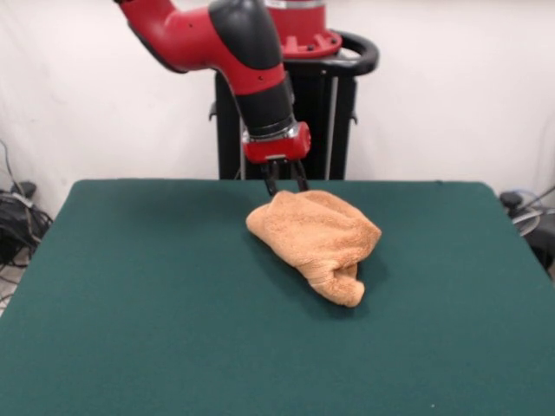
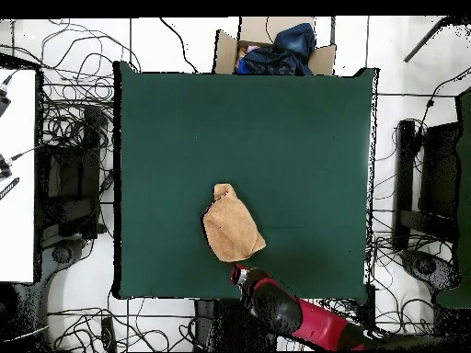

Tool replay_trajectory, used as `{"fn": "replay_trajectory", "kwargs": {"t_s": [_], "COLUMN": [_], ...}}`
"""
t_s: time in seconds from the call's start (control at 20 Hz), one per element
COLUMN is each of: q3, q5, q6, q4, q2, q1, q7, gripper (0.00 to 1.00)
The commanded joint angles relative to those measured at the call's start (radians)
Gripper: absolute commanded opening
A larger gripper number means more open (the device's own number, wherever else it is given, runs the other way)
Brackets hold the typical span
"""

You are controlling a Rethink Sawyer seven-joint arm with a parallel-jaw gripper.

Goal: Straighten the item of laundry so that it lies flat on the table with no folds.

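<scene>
The orange-tan towel (image 1: pixel 317 240) lies crumpled in a folded heap on the dark green table (image 1: pixel 130 295), a little toward the robot's side of the middle. In the overhead view the towel (image 2: pixel 232 230) sits close to the table's (image 2: pixel 184 129) bottom edge. My gripper (image 1: pixel 288 189) slants down at the towel's far edge, its two black fingers (image 1: pixel 272 180) spread apart, the tips just touching or just behind the cloth. From above, the gripper is at the red arm's tip. The towel's woven bands are hidden in the folds.
The black pedestal (image 1: pixel 329 130) stands behind the table's far edge. A cardboard box holding dark blue cloth (image 2: pixel 276 48) sits beyond the opposite edge. Cables (image 2: pixel 74 138) and dark gear lie on the floor around the table.
</scene>
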Motion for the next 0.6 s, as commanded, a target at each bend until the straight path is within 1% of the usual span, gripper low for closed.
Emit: {"fn": "replay_trajectory", "kwargs": {"t_s": [0.05,0.2,0.25,0.6], "q3": [0.052,0.052,0.052,0.043], "q5": [0.042,0.04,0.039,0.042], "q6": [-0.008,-0.003,0.005,0.009], "q4": [-0.093,-0.094,-0.095,-0.092], "q2": [0.039,0.038,0.036,0.027], "q1": [0.01,0.011,0.012,0.023], "q7": [0.204,0.199,0.194,0.193], "gripper": [1.0,1.0,0.0,0.0]}}
